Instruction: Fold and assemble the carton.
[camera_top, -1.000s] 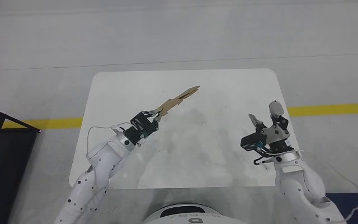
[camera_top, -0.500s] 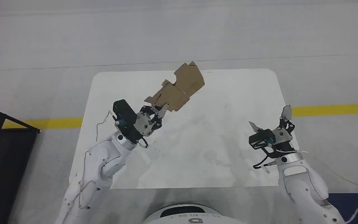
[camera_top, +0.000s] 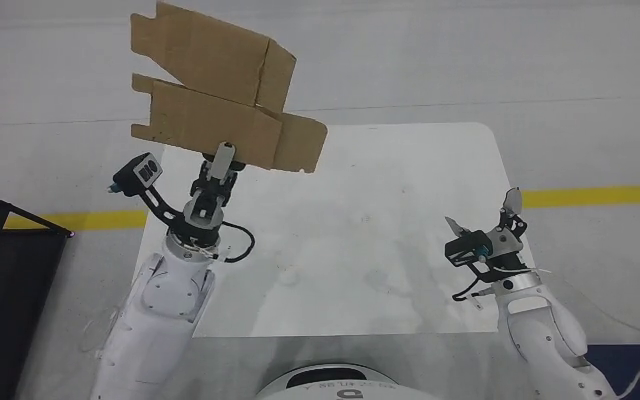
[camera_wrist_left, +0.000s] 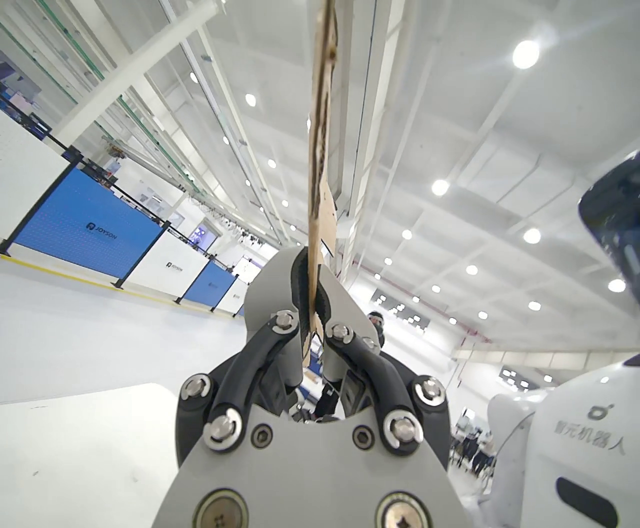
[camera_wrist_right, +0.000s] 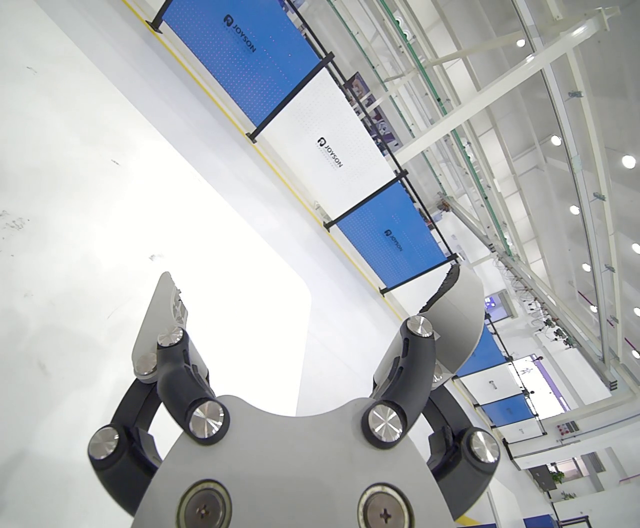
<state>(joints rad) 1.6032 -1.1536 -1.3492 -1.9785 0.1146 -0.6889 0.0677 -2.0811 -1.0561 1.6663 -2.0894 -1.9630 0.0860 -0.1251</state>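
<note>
A flat brown carton (camera_top: 215, 95) with creased flaps is held up in the air over the table's far left corner. My left gripper (camera_top: 222, 158) is shut on its lower edge. In the left wrist view the carton (camera_wrist_left: 320, 150) stands edge-on, rising straight out from between the fingers of that gripper (camera_wrist_left: 311, 295). My right gripper (camera_top: 483, 212) hovers near the table's right edge, open and holding nothing. The right wrist view has this gripper (camera_wrist_right: 312, 285) with its fingers spread wide over the table corner.
The white table (camera_top: 380, 260) carries no other objects. A yellow floor line (camera_top: 580, 196) runs past on both sides. A dark object (camera_top: 20, 270) stands on the floor at the left.
My left arm has swung the carton up and to the left, turning it from nearly edge-on to broad face toward the top camera. The right arm shifted slightly, then stayed still.
</note>
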